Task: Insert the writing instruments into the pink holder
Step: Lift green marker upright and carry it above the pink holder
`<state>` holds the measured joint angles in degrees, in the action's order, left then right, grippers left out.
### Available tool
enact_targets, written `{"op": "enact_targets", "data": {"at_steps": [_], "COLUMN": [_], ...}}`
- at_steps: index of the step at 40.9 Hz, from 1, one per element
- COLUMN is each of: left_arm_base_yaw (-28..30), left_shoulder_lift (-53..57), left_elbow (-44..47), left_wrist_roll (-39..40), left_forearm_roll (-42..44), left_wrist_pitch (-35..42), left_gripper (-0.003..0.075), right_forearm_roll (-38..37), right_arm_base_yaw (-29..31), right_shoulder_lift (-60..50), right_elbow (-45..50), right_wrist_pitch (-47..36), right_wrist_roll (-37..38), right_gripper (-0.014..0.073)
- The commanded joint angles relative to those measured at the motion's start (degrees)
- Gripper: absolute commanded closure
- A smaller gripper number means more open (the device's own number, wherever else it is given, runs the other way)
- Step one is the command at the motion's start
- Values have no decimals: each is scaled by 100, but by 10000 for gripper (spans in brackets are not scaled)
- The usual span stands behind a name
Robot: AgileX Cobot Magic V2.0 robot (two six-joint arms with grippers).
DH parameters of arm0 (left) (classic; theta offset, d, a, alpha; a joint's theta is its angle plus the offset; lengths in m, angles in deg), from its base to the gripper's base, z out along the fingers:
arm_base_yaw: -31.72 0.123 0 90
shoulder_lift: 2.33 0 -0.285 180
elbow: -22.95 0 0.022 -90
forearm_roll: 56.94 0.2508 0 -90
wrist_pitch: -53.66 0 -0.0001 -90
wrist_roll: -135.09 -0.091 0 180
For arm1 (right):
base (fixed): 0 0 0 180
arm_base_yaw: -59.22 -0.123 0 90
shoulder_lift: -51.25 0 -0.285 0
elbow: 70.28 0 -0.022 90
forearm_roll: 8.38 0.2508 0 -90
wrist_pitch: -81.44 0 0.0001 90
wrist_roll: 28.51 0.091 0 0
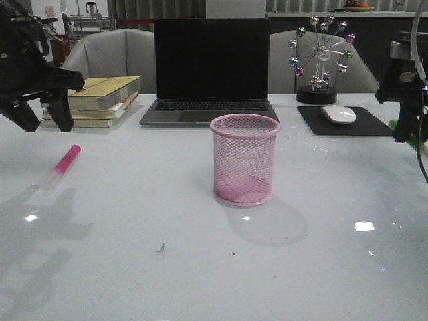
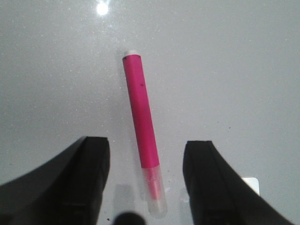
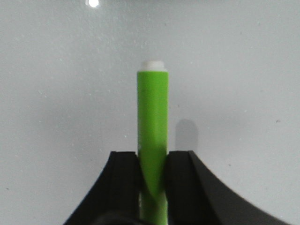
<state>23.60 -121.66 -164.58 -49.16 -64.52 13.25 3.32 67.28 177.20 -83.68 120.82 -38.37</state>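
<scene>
The pink holder [image 1: 245,159], a mesh cup, stands upright and empty at the middle of the white table. A pink marker [image 1: 62,166] with a pale clear end lies flat on the table at the left. My left gripper [image 1: 48,120] hangs open above and behind it. In the left wrist view the pink marker [image 2: 143,126] lies between the spread fingers of the left gripper [image 2: 146,143], which do not touch it. My right gripper [image 3: 153,157] is shut on the lime green marker [image 3: 153,112] near the table's right edge. In the front view only a green bit of that marker [image 1: 393,124] shows beside the right gripper [image 1: 405,130].
An open laptop [image 1: 211,67] stands behind the holder. A stack of books [image 1: 100,100] lies at the back left, close to the left gripper. A white mouse [image 1: 339,114] rests on a black pad [image 1: 374,124] at the back right, with a ball ornament [image 1: 319,60] behind it.
</scene>
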Motion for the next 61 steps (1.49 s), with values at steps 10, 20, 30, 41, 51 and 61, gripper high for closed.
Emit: {"op": "enact_targets", "data": {"at_steps": [10,20,30,41,51,61], "left_arm_base_yaw": [3,3,3,3,3,3], "left_shoulder_lift": [320,320,320,320,320,320], "left_elbow": [-185,-185,-185,-185,-185,-185], "left_wrist_roll": [46,46,46,46,46,46], "left_forearm_roll": [-38,-38,-38,12,74,74], "left_wrist_pitch": [223,223,223,223,296,332], "left_gripper": [300,355,357,357,356,321], "right_forearm_roll": [327,327,334,334,352,371], "right_arm_base_yaw": [-197,-583,-1006,-1325,-1413,-1655], "right_shoulder_lift": [-1015,-1358,-1495,-1554,-1660,-1793], "right_elbow": [-288,-288,-282,-282,-282,-282], "right_wrist_pitch": [-736,-1066,-1297,-1450,-1555,-1761], "right_wrist_roll": [-123,-123,-123,-123,-123,-123], "right_gripper": [536,536,536,536,536,536]}}
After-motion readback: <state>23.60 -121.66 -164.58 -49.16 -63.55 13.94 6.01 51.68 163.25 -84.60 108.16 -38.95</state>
